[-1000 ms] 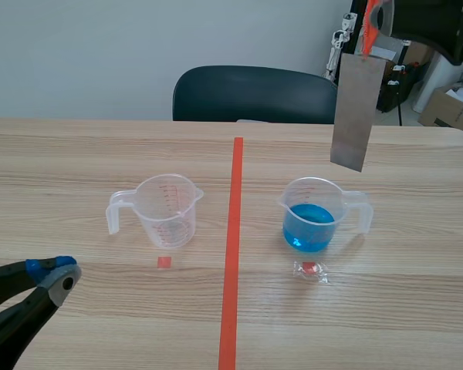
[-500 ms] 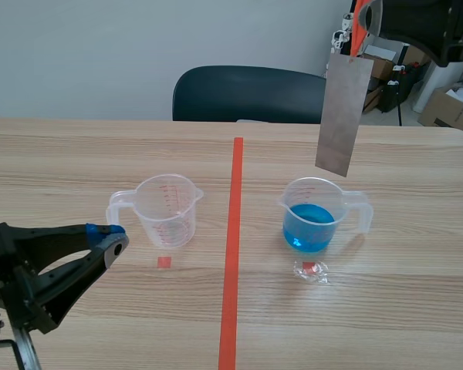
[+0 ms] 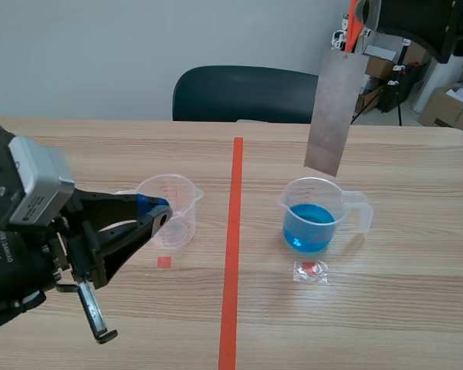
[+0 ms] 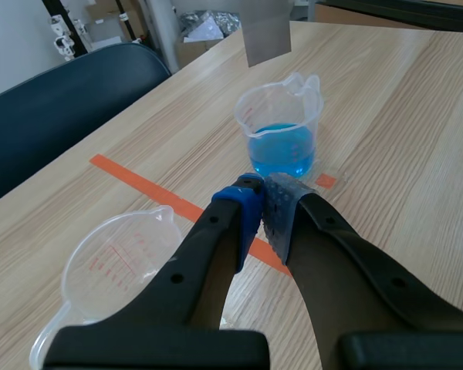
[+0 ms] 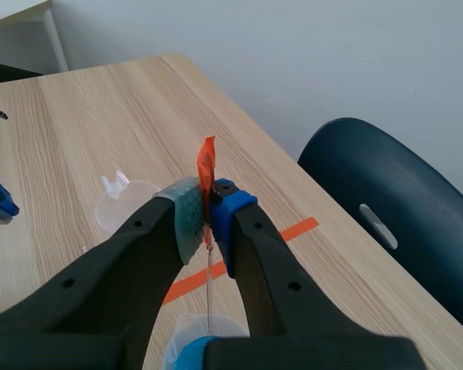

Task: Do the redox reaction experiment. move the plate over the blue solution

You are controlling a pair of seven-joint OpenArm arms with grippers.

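A grey metal plate (image 3: 329,112) hangs upright from my right gripper (image 3: 360,19), which is raised at the back right and shut on the plate's orange-tagged top (image 5: 207,166). The plate's lower edge sits just above the far rim of a clear beaker of blue solution (image 3: 312,220). In the right wrist view the plate shows edge-on as a thin line (image 5: 208,285) between the fingers, with the blue solution (image 5: 197,358) below. My left gripper (image 3: 158,212) is shut on nothing, in front of an empty clear beaker (image 3: 174,204). Ahead of the left gripper (image 4: 264,200) stand the blue beaker (image 4: 282,135) and the plate (image 4: 266,31).
A long orange tape line (image 3: 233,247) runs down the table between the beakers. A small clear wrapper (image 3: 311,270) lies on a red mark in front of the blue beaker. A dark chair (image 3: 255,92) stands behind the table, with boxes at the back right.
The plate has shifted left, closer to above the blue beaker. My left arm has swung right, up to the empty beaker.
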